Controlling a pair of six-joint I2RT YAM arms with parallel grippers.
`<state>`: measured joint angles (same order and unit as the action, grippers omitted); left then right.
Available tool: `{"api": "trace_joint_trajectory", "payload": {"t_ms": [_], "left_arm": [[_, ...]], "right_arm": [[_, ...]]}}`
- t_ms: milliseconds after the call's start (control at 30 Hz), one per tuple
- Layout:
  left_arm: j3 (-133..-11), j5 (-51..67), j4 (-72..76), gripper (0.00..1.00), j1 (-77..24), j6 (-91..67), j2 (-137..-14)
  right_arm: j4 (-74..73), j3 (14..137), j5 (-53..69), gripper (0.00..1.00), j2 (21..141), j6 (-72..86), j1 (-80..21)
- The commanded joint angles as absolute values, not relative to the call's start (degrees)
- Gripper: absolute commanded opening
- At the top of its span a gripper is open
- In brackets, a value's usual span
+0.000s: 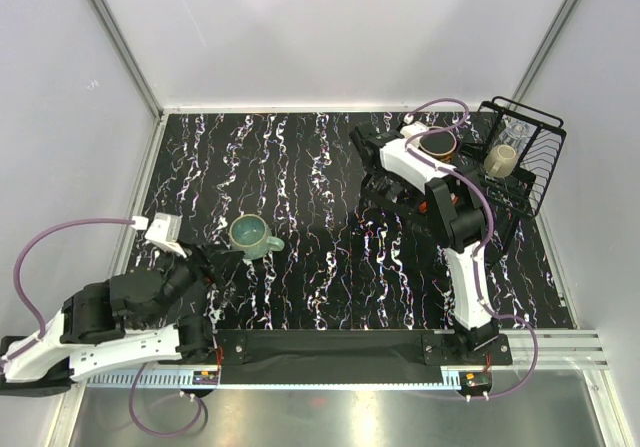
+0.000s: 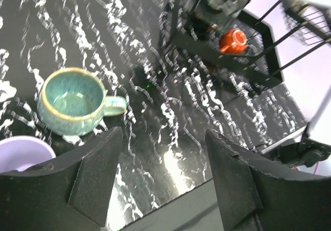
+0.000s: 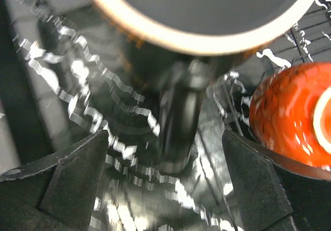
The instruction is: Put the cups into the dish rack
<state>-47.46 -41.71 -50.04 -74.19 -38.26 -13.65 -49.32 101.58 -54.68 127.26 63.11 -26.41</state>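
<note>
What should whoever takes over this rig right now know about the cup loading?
Left gripper open, empty, near the teal mug.
Right gripper open at the dish rack, by the dark mug; whether that mug is seated is unclear.
Done, in rack: clear glass, beige mug, orange mug.
Left to load: teal mug, and the lavender tumbler beside it.

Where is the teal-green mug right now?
Top view: the teal-green mug stands upright on the table's left half, beyond the left gripper, with the lavender tumbler beside it in the left wrist view.
</note>
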Motion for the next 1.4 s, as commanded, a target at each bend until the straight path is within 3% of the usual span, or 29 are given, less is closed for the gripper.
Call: {"api": "trace_joint_trajectory", "payload": {"t_ms": [0,100,200,433,500,633,767,1000,1233,1367], "left_arm": [[-50.2,-44.1,-52.2,0.7,-74.4,-43.2,-17.2],[-53.2,-44.4,-55.3,0.73,-74.3,-44.1,-23.1],[-54.7,-43.0,-55.5,0.89,-74.3,-42.2,-28.2],[-59.3,-39.5,-54.1,0.96,-72.2,-37.5,-38.7],[-60.9,-38.0,-53.4,0.96,-67.0,-34.7,-41.9],[-61.1,-19.3,-47.7,0.96,-49.6,-27.5,-47.1],[-62.8,-14.2,-47.8,0.99,-36.9,-25.5,-54.3],[-70.9,-22.6,-55.4,0.99,-30.8,-30.4,-66.1],[-66.3,-17.1,-50.9,0.94,-17.8,-28.0,-69.6],[-64.7,-16.7,-49.6,0.93,-15.8,-26.7,-72.5]], "right_arm": [[-53.5,105.6,-53.4,1.0,121.5,61.5,-29.8],[-55.4,105.6,-52.0,1.0,118.7,59.4,-32.8],[-55.0,104.9,-48.0,1.0,115.1,54.4,-34.6],[-60.6,103.6,-33.6,1.0,108.2,44.2,-41.9],[-61.0,100.2,-29.9,1.0,105.7,44.5,-44.1],[-61.6,92.7,-26.4,1.0,95.8,48.2,-48.9],[-59.8,83.6,-22.3,1.0,86.5,53.5,-52.0],[-56.2,75.5,-15.3,1.0,74.9,54.8,-54.8],[-54.4,73.5,-13.2,0.99,73.6,51.8,-55.5],[-53.4,72.4,-13.4,0.99,71.0,51.1,-55.4]]}}
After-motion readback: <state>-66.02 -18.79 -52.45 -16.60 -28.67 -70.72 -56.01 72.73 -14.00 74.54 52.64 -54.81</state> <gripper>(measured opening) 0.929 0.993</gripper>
